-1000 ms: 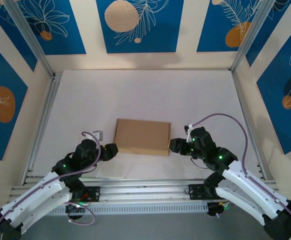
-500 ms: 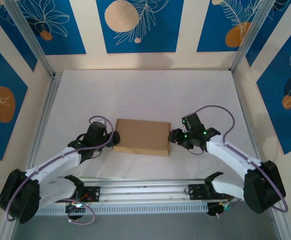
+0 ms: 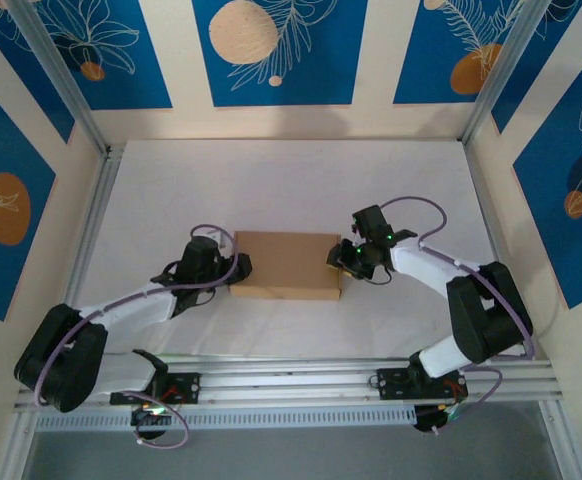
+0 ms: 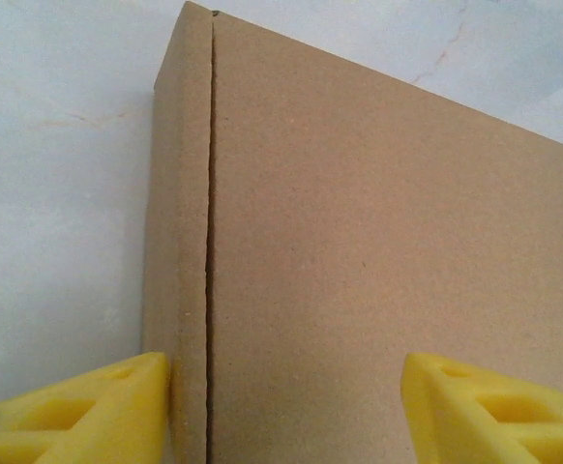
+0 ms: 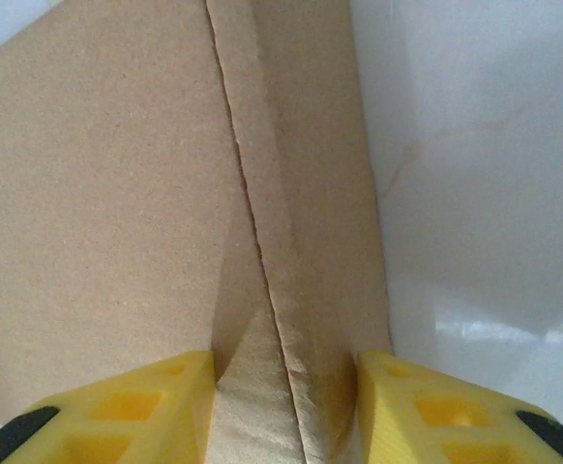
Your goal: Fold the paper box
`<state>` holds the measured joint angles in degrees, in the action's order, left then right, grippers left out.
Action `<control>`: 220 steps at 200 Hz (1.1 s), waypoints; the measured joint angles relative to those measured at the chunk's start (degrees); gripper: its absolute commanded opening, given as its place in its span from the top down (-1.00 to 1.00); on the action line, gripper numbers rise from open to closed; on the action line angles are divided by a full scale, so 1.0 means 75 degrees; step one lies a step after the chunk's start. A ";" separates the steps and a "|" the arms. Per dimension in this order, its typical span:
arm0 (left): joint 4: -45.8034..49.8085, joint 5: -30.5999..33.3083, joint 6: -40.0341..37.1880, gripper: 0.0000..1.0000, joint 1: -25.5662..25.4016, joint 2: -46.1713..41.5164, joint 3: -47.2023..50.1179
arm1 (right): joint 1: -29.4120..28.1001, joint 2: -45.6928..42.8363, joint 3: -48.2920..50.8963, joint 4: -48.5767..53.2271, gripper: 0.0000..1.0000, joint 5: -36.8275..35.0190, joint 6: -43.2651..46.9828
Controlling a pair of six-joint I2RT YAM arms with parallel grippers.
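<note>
**On the white table (image 3: 271, 180), two grippers are flanking a closed paper box (image 3: 283, 264)**

Near the middle of the table, the paper box is lying flat with its lid down and its long sides running left to right.

The left gripper (image 3: 239, 268) is sitting at the box's left end, near the front corner. Its yellow fingers (image 4: 88, 411) are standing wide apart. One is touching the outside of the left wall, and the other is sitting over the lid. A dark seam (image 4: 209, 242) is running between lid and wall.

The right gripper (image 3: 339, 256) is sitting at the box's right end, and its jaws are standing narrower. They are straddling the box's edge, one finger (image 5: 127, 406) over the lid and the other against the outer wall. The cardboard between them is showing a shallow crease (image 5: 238, 319). I cannot tell whether these jaws are actually pinching the edge.
</note>
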<state>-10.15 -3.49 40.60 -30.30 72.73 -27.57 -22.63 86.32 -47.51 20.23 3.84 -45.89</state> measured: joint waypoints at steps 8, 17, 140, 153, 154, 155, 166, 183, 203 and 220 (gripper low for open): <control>-0.0128 -0.0015 0.0032 -0.26 0.0012 0.0061 0.0009 | 0.0041 0.0090 -0.0096 0.0017 0.18 -0.0020 0.0038; -0.0219 -0.0017 0.0067 -0.29 0.0023 0.0119 0.0009 | 0.0070 0.0166 -0.0184 0.0038 0.18 -0.0047 0.0058; 0.2567 0.2095 -0.2127 -1.00 0.0245 -0.2291 -0.2506 | 0.0291 -0.2535 -0.0968 0.0731 -0.99 -0.0938 0.1591; 0.2532 0.2748 -0.2690 -1.00 0.0254 -0.2562 -0.2600 | 0.0256 -0.3008 -0.1125 0.0612 -0.99 -0.1262 0.1789; 0.2521 0.2818 -0.2763 -1.00 0.0256 -0.2588 -0.2597 | 0.0256 -0.3034 -0.1131 0.0609 -0.98 -0.1288 0.1810; 0.2509 0.2853 -0.2806 -1.00 0.0256 -0.2602 -0.2594 | 0.0254 -0.3083 -0.1151 0.0583 -0.98 -0.1335 0.1833; 0.2253 0.3136 -0.3520 -1.00 0.0294 -0.2751 -0.2425 | 0.0262 -0.3363 -0.1189 0.0373 -0.99 -0.1676 0.2081; 0.1370 0.3034 -0.4628 -1.00 0.0495 -0.2882 -0.1670 | 0.0361 -0.3625 -0.1017 -0.0160 -0.99 -0.2020 0.2754; 0.0659 0.3010 -0.5126 -1.00 0.1049 -0.2541 -0.0874 | 0.0525 -0.3739 -0.0221 -0.1303 -0.98 -0.2110 0.3873; 0.0198 0.2643 -0.5627 -1.00 0.1559 -0.1888 -0.0513 | 0.0577 -0.3544 0.0679 -0.2279 -0.99 -0.2148 0.4826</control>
<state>-8.67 16.34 -1.61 -18.61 58.57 -31.42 -18.31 59.75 -42.41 3.14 -12.27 -9.69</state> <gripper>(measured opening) 0.999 0.992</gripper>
